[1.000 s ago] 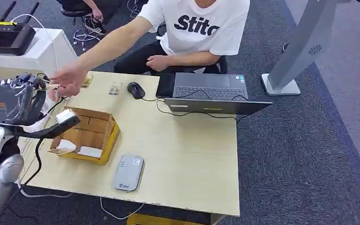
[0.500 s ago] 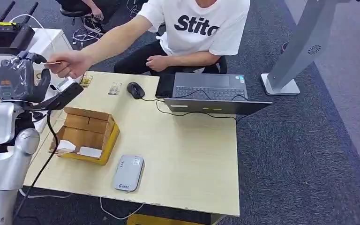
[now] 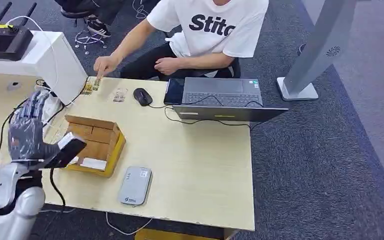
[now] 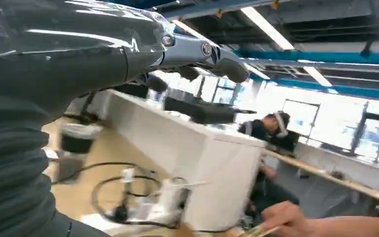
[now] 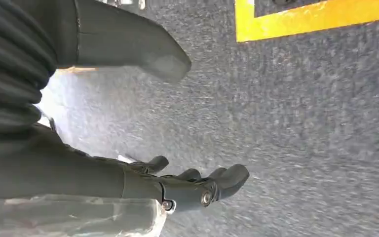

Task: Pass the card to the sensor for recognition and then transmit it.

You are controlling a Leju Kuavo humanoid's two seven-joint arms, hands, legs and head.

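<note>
Left hand: hovering over the near-left part of the table, fingers spread and holding nothing, just left of the cardboard box
Right hand: hanging over the grey carpet beside a yellow floor line, fingers loosely apart, nothing in them
Card: lying at the far-left edge of the table under the person's hand, which is pressing down on it; a second small card is lying just right of it, beside the mouse
Card relative to the hand: sitting well apart from the left hand, farther away and to its right, with the box between them on the near side
Sensor: the flat grey reader is resting near the front edge, right of the box and apart from both hands
Step, as I am judging it: the robot is not holding any card, so the handover looks done, or a fresh pick-up is waiting
Risk one: reaching for the card while the person's fingers are resting on it could be bumping their hand
Risk two: the cables trailing at the table's left could be snagging the arm as it is sweeping across
Risk three: a thin card lying flat is being hard to pinch and could be sliding off the far edge
</note>
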